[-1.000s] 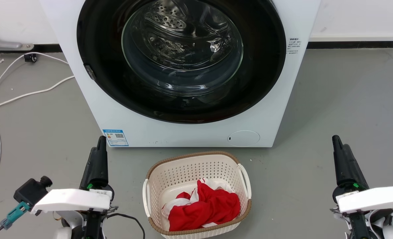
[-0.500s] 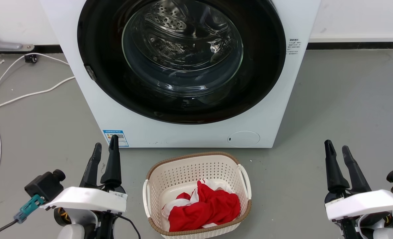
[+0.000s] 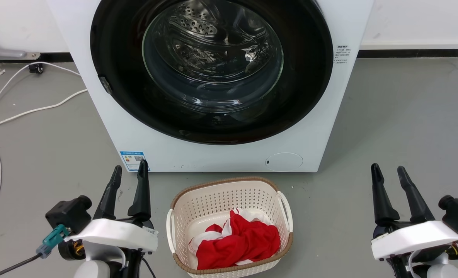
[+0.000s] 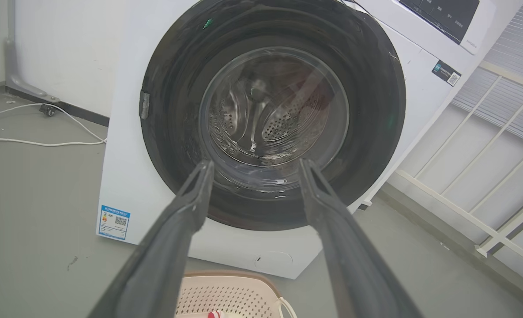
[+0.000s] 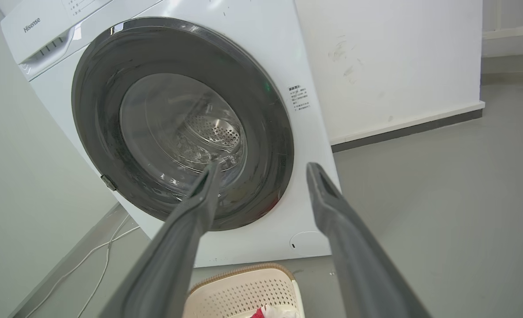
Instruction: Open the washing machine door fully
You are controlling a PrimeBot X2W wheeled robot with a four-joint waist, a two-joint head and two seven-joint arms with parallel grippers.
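The washing machine door (image 3: 306,96) is a big round black-rimmed panel with a clear glass bowl, lying flat against the white machine front, shut. A small grey catch (image 3: 105,84) sits at its left rim. The door (image 4: 376,101) faces the left wrist camera, and the door (image 5: 270,145) also shows beyond the right fingers. My left gripper (image 3: 130,173) stands open low on the floor side, left of the basket, well short of the machine. At the lower right, my right gripper (image 3: 388,170) is open too, holding nothing.
A cream laundry basket (image 3: 182,200) with red and white cloth stands on the floor just before the machine. White cables (image 3: 28,112) trail across the floor at the left. A small round white flap (image 3: 284,161) sits low on the machine front. White railing (image 4: 486,185) stands right of the machine.
Both grippers stayed open over the last second. The left gripper shifted right, toward the basket; the right gripper shifted slightly left. The door has not moved.
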